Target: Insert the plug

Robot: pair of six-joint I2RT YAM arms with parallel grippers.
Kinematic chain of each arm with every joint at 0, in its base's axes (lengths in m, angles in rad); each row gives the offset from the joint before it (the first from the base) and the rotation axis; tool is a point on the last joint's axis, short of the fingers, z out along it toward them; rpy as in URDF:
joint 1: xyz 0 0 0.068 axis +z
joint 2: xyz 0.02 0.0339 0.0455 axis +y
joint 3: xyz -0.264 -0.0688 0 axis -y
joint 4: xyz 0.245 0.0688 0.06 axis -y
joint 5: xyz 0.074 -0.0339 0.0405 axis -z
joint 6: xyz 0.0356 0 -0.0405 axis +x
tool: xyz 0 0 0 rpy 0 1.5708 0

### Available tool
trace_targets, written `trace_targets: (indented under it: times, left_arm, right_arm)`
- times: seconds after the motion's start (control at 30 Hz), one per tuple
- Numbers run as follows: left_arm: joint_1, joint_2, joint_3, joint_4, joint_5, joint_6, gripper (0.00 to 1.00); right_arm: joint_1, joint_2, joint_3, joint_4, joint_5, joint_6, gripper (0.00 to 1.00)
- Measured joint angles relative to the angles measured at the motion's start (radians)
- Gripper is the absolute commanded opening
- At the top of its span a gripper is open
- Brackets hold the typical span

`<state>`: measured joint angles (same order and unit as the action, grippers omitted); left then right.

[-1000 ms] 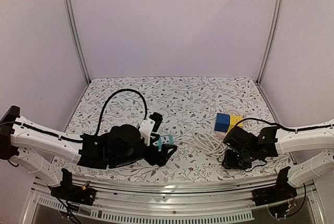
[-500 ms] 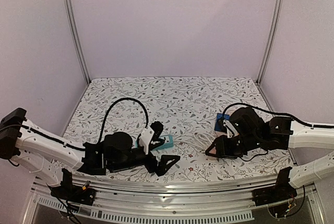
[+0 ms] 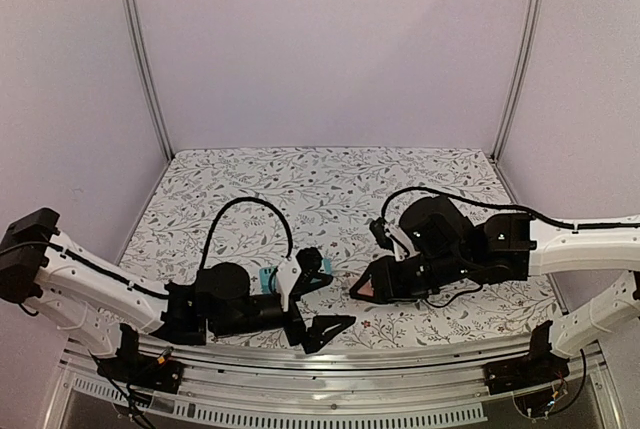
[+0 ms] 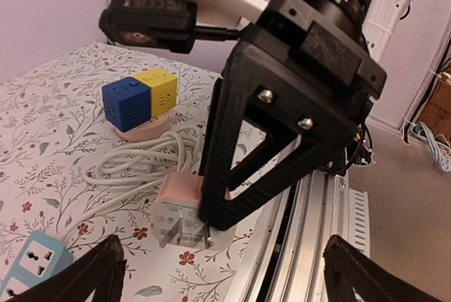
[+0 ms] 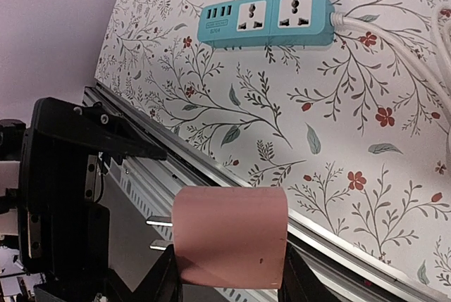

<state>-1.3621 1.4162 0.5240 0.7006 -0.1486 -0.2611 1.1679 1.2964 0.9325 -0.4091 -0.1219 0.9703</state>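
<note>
My right gripper (image 3: pixel 370 287) is shut on a pink plug (image 3: pixel 362 289) and holds it well above the table, near the front edge. In the right wrist view the plug (image 5: pixel 229 235) sits between the fingers (image 5: pixel 296 281), its two metal prongs pointing left. The teal power strip (image 5: pixel 266 18) lies flat on the table beyond it, sockets up. In the top view the strip (image 3: pixel 267 277) is mostly hidden by my left arm. My left gripper (image 3: pixel 325 301) is open and empty, beside the strip. The left wrist view shows the plug (image 4: pixel 180 214) and a corner of the strip (image 4: pixel 28 263).
A blue and yellow cube socket (image 4: pixel 139 98) on a pink base stands behind a coil of white cable (image 4: pixel 141 165) that runs to the power strip. The metal front rail (image 3: pixel 350 354) runs along the table's near edge, right below the plug.
My right arm has moved left with the pink plug, from beside the cube socket toward the power strip. My left arm has drawn back toward the front edge, its open gripper now pointing right.
</note>
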Motion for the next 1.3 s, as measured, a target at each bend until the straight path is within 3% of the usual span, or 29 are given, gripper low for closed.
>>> trace_targets:
  times: [0.37, 0.63, 0.9, 1.3]
  left_arm:
    - [-0.074, 0.024, 0.000, 0.020, -0.146, 0.123, 0.87]
    - [-0.082, 0.024, -0.011, 0.045, -0.246, 0.174, 0.73]
    - [-0.085, 0.060, -0.007, 0.040, -0.265, 0.205, 0.58]
    - [-0.087, 0.065, -0.001, 0.020, -0.283, 0.227, 0.42]
  right_arm:
    - [0.019, 0.074, 0.059, 0.023, 0.006, 0.021, 0.23]
    - [0.033, 0.085, 0.070, 0.019, -0.008, 0.034, 0.23]
    - [0.054, 0.127, 0.122, -0.005, -0.010, 0.034, 0.23]
    - [0.055, 0.168, 0.156, -0.062, -0.006, 0.019, 0.22]
